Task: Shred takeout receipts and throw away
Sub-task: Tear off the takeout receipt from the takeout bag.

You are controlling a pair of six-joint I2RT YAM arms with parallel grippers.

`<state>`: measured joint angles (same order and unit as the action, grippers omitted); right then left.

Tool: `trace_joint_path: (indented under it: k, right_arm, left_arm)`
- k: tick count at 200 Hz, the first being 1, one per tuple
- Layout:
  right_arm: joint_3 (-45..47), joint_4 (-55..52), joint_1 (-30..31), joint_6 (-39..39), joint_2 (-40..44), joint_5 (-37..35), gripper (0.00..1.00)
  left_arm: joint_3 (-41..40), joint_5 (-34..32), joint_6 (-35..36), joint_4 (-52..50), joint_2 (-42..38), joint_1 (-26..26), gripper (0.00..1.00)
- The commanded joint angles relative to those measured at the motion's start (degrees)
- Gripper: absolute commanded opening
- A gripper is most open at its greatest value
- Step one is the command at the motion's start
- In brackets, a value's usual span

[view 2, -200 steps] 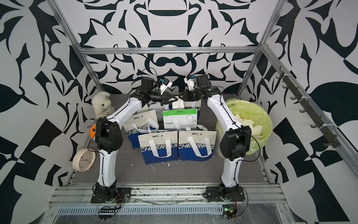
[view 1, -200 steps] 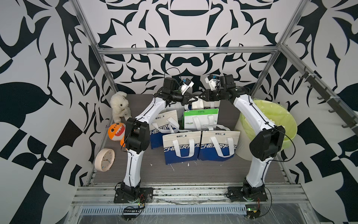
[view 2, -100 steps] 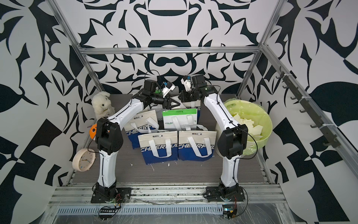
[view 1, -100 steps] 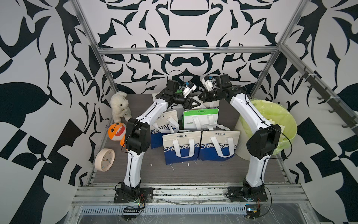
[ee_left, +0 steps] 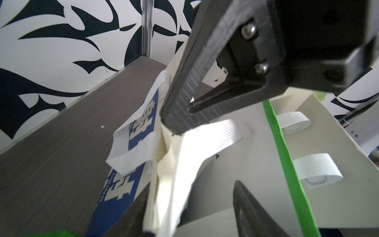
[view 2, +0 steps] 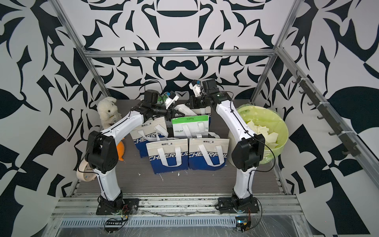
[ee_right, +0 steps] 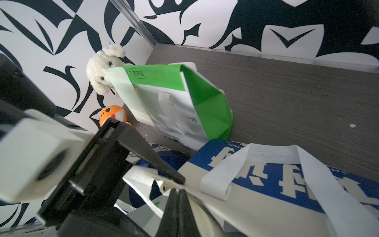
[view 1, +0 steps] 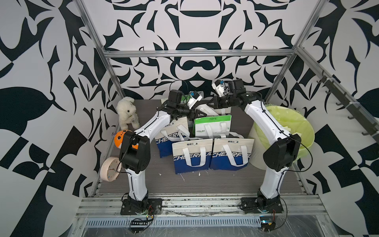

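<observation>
Both grippers meet above the bags at the back of the table. My right gripper point(view 1: 208, 104) point(view 2: 187, 103) point(ee_right: 178, 190) is shut, and in the left wrist view its tips point(ee_left: 174, 131) pinch the top of a cream-white takeout receipt point(ee_left: 174, 174). The slip hangs crumpled beside one finger of my left gripper point(ee_left: 191, 186), whose jaws stand apart around it without pressing it. In both top views the left gripper point(view 1: 200, 114) point(view 2: 178, 113) sits just below and left of the right one. Torn pieces point(view 2: 260, 131) lie in the yellow-green bin point(view 1: 287, 115) at the right.
Several blue-and-cream bags point(view 1: 192, 156) and a green-and-white bag point(view 1: 213, 125) stand under the grippers. A plush dog point(view 1: 126, 111), an orange toy point(view 1: 119, 137) and a round clock point(view 1: 108, 169) line the left edge. Small paper scraps point(view 1: 182, 177) lie in front of the bags.
My left gripper has opened and dropped a little lower. My right gripper has closed and shifted slightly left toward it.
</observation>
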<state>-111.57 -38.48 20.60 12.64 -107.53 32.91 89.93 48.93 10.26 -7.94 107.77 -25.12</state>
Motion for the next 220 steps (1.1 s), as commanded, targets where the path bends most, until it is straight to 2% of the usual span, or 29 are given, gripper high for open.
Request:
trace_joint_path:
  k: [1, 107, 220]
  right_arm:
    - [0.2, 3.9, 0.8, 1.0, 3.7, 1.2, 0.0]
    - [-0.3, 8.6, 0.8, 7.9, 6.7, 5.8, 0.0]
    - [-3.9, 11.0, 0.8, 12.2, 7.8, 8.2, 0.0]
  left_arm:
    - [-3.8, 1.2, -1.0, 4.4, -3.2, 0.1, 0.61]
    - [-9.2, 0.8, -4.4, 10.0, -5.7, 0.1, 0.62]
    - [-10.2, -0.3, -7.2, 13.4, -5.4, 0.0, 0.62]
